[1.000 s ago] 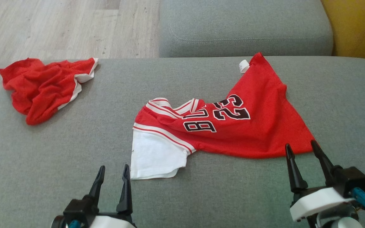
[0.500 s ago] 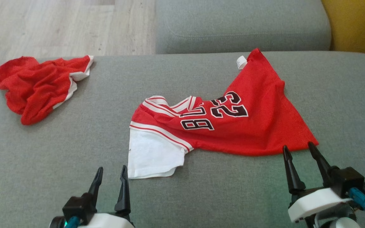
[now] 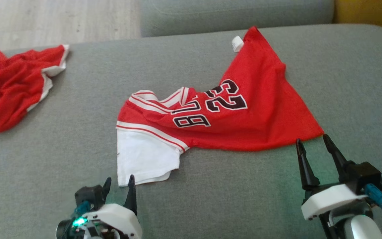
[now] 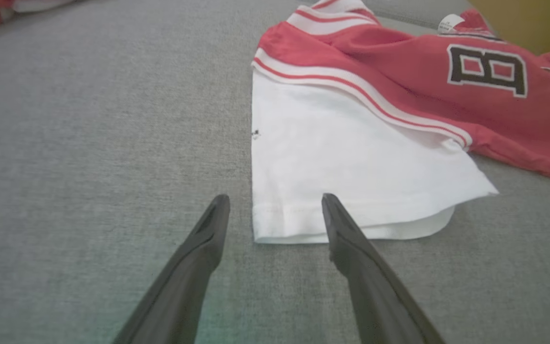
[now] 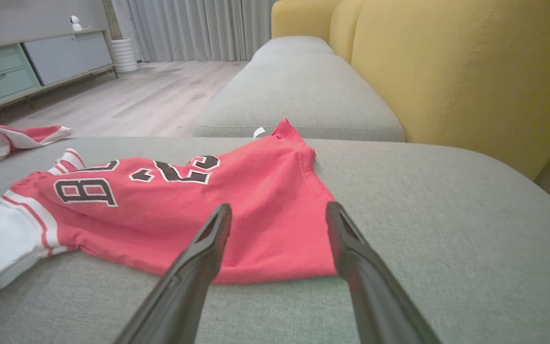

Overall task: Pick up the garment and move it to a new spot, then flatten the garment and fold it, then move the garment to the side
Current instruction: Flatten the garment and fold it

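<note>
Rumpled across the middle of the grey fabric sofa cushion (image 3: 211,199): a red sports jersey (image 3: 250,109) with black numerals (image 3: 225,99) and a white sleeve (image 3: 141,156). Left gripper (image 3: 119,181) just short of the sleeve's hem, fingers spread and empty. Right gripper (image 3: 312,139) at the jersey's near red corner, likewise parted, gripping nothing

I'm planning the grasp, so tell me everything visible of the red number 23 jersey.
The jersey is red fabric with black, white-edged lettering and 23, red-and-white striped trim, a white sleeve and a small white label at its far corner. It lies crumpled and partly folded on the grey cushion, unheld. The open left gripper points at the sleeve hem, the open right gripper at the near red corner.
</note>
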